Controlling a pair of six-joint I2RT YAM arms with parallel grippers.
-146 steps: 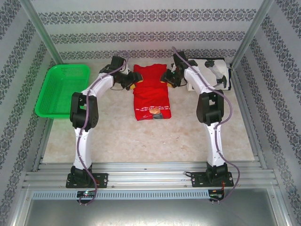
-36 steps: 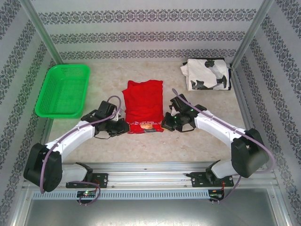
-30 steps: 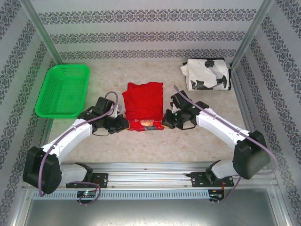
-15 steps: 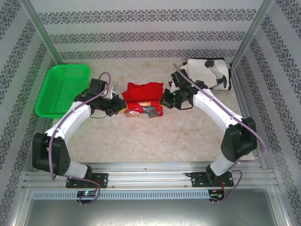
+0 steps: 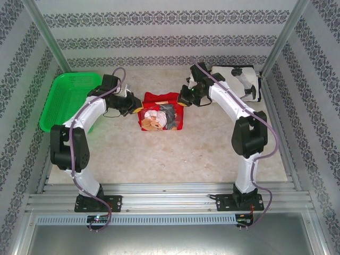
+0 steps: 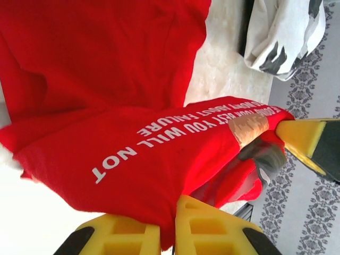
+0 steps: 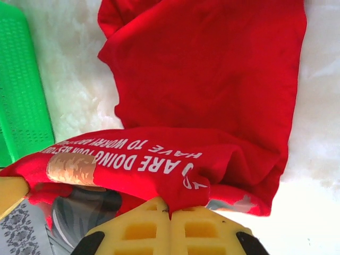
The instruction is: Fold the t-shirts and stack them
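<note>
Top external: green basket [image 5: 69,101] is sitting left of left end effector [image 5: 135,109]; it and right end effector [image 5: 182,100] are pinching red t-shirt [image 5: 159,114], white t-shirt [image 5: 239,79] partly hiding behind the right arm.

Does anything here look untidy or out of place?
Nothing is damaged. The white t-shirt lies rumpled in the far right corner. The red t-shirt is bunched where the left end effector and right end effector pinch its printed edge.

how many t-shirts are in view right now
2. The red shirt lies mid-table toward the back, pinched by the left end effector and the right end effector. The white shirt with black blotches sits in the far right corner, partly behind the right arm.
</note>
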